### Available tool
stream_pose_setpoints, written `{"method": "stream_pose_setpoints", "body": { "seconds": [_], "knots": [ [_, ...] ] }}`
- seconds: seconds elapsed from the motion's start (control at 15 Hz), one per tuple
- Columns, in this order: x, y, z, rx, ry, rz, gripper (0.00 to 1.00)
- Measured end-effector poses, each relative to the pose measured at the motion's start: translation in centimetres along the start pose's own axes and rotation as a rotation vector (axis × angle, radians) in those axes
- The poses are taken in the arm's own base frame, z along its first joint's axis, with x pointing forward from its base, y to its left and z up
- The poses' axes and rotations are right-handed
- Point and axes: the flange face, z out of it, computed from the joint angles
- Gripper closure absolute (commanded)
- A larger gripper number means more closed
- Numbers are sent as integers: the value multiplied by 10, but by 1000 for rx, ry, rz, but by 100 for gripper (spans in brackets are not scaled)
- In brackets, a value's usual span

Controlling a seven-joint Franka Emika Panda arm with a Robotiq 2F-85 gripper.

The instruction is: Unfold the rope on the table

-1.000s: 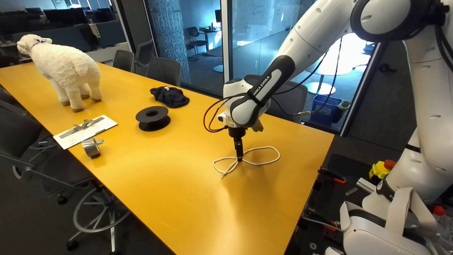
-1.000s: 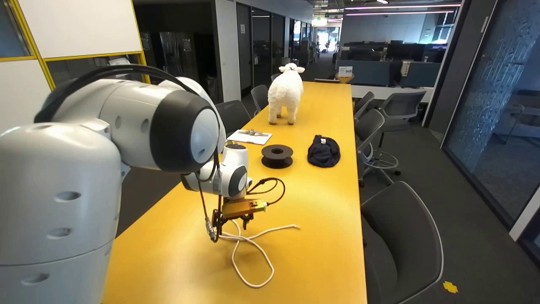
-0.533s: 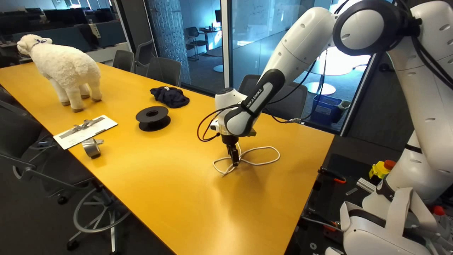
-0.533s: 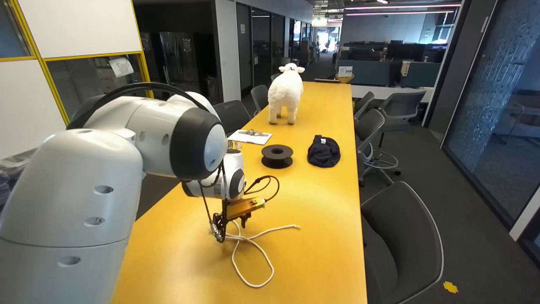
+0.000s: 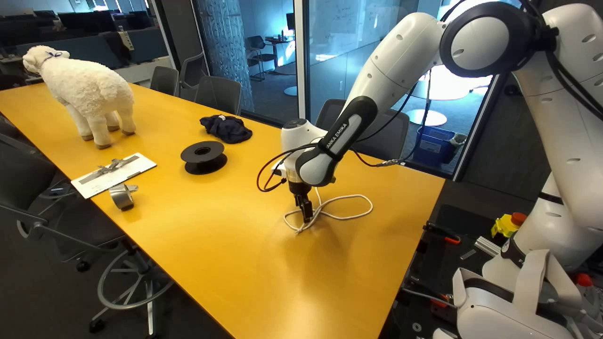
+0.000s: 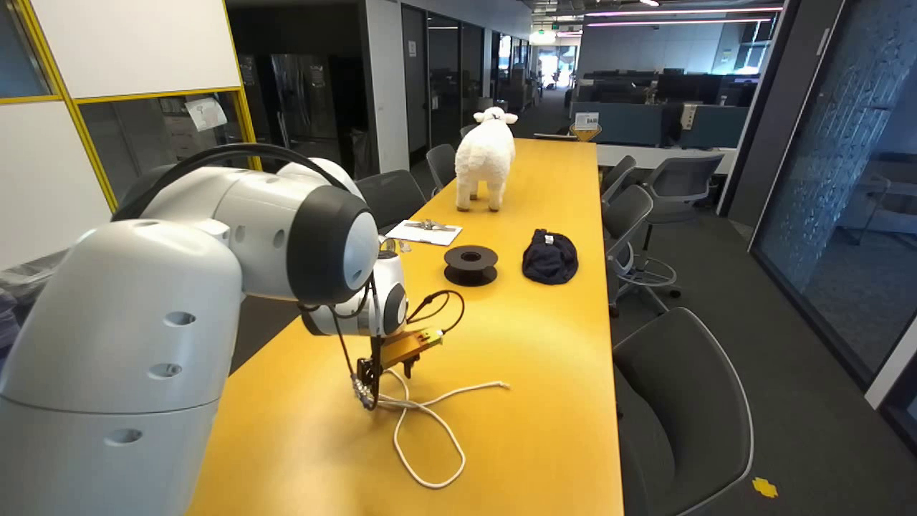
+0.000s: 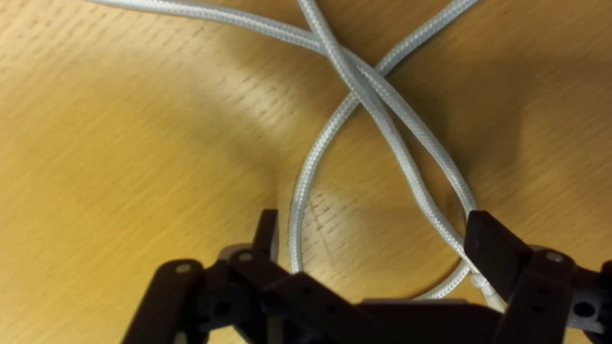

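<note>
The white rope [image 5: 348,218] lies in crossed loops on the yellow-orange table [image 5: 226,235]. It also shows in an exterior view [image 6: 466,390], with one end stretched out to the right. My gripper [image 5: 306,217] points down over the rope's smaller loop. In the wrist view the gripper [image 7: 373,231] is open, with its fingers wide apart. The rope [image 7: 404,160] crosses itself ahead of the fingers. One strand runs just inside the left finger. Other strands and a pale rope end pass by or under the right finger, partly hidden. I cannot tell whether that finger touches them.
A black spool [image 5: 202,157], a dark navy cloth [image 5: 227,129], a white board with a metal clip [image 5: 113,174] and a silver tape roll [image 5: 121,197] are farther along the table. A white toy sheep [image 5: 85,89] stands beyond. Chairs line the sides.
The gripper has moved from the rope's crossing toward its smaller, knotted-looking loop, leftward in an exterior view. Most of that move came in the first half second. The rope has not visibly moved.
</note>
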Motion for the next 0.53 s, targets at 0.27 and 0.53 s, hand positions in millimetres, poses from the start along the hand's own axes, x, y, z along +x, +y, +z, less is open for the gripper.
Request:
{"method": "stream_pose_setpoints", "body": {
  "seconds": [0.27, 0.53],
  "knots": [
    [0, -2, 1, 1, -2, -36, 0],
    [0, -2, 3, 3, -4, -66, 0]
  ]
}}
